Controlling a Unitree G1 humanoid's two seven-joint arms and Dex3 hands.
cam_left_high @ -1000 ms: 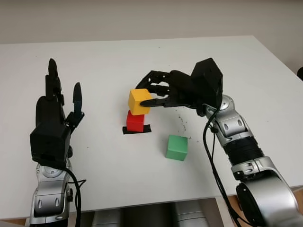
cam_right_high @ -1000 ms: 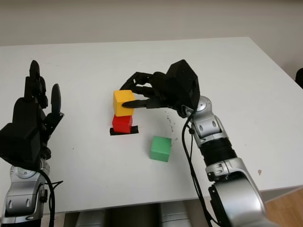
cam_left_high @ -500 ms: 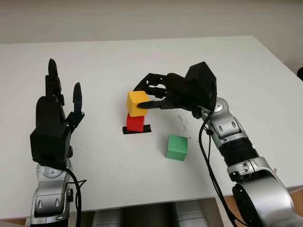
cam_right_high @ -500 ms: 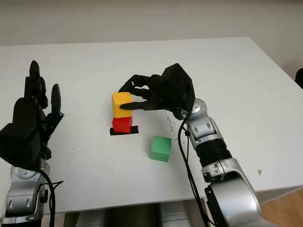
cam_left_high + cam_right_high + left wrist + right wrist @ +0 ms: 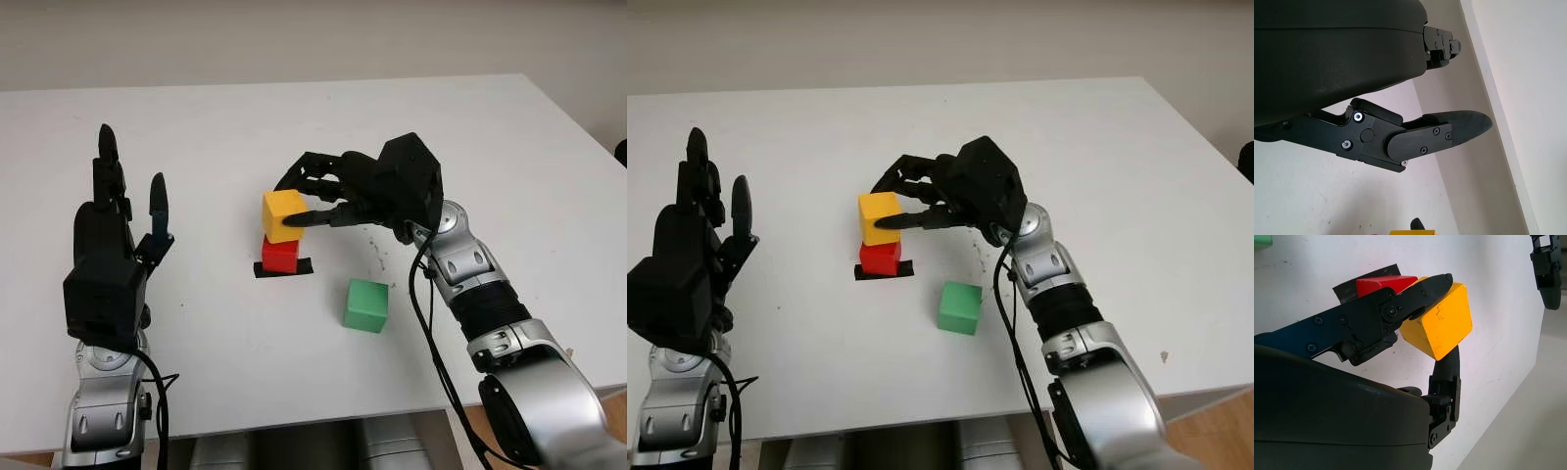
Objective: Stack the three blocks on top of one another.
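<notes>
Our left hand (image 5: pixel 110 250) is raised over the near left part of the table (image 5: pixel 196 127), open and holding nothing, its fingers pointing away from us. Everything else lies well off to its right.

Next over come the red and yellow blocks. The red block (image 5: pixel 280 254) sits on a small black mat (image 5: pixel 283 268), and the yellow block (image 5: pixel 285 214) is held over it, though whether its underside bears on the red one we cannot tell. In the right wrist view the yellow block (image 5: pixel 1441 324) looks turned a little relative to the red block (image 5: pixel 1382 283) under it.

Our right hand (image 5: pixel 318 201) reaches in from the right and is closed on the yellow block. One finger (image 5: pixel 315 214) crosses the block's near face, and the others arch over its far top edge. The wrist view confirms the pinch: a finger (image 5: pixel 1422 291) presses one side of the yellow block and another (image 5: pixel 1448 367) presses the opposite side.

The green block (image 5: pixel 367 305) stands alone on the table, nearer to us than the right hand and below its wrist, apart from the other blocks and touching nothing but the table. It sits to the right of the mat.
</notes>
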